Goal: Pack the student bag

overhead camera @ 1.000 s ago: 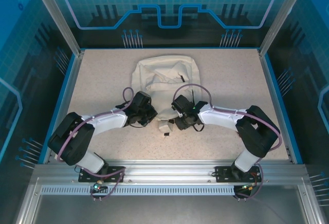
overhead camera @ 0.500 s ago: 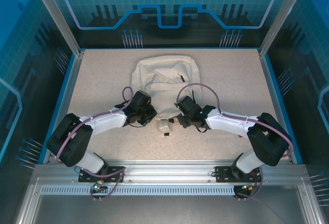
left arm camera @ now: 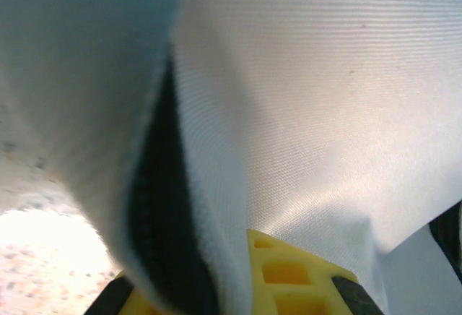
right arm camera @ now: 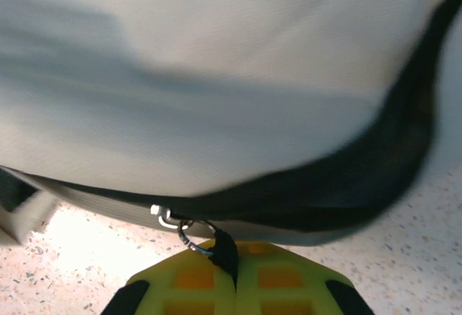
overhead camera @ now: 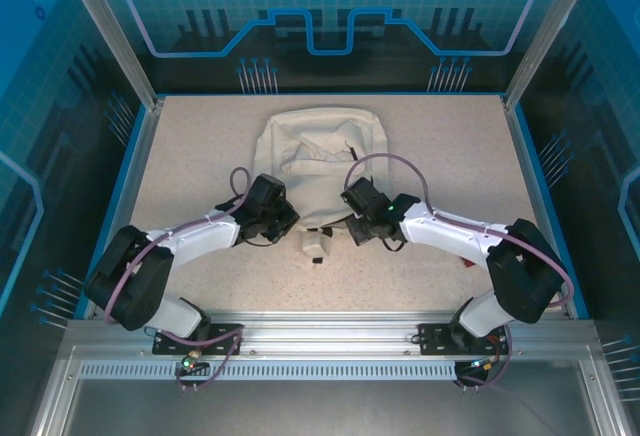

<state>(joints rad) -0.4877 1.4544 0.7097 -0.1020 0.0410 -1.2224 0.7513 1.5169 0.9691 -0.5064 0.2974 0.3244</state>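
The student bag (overhead camera: 315, 141), cream-white fabric, lies flat at the middle of the table with its near edge toward the arms. My left gripper (overhead camera: 288, 224) sits at that edge on the left, shut on a fold of the bag's fabric (left arm camera: 303, 98) beside a dark zipper band (left arm camera: 162, 214). The left gripper (left arm camera: 231, 290) has cloth pinched between its yellow fingers (left arm camera: 289, 279). My right gripper (overhead camera: 352, 228) is at the near edge on the right. The right gripper (right arm camera: 237, 286) is shut on the black zipper pull (right arm camera: 225, 253), which hangs from a small metal ring (right arm camera: 189, 234) under the bag (right arm camera: 216, 55).
A small white tag (overhead camera: 318, 246) lies on the speckled table (overhead camera: 200, 146) between the two grippers, just in front of the bag. Blue raised edges (overhead camera: 128, 186) and glass walls bound the table on the far, left and right sides.
The right gripper has closed on the zipper pull and its arm has swung slightly left and toward the bag. The left arm has barely moved, still gripping the fabric.
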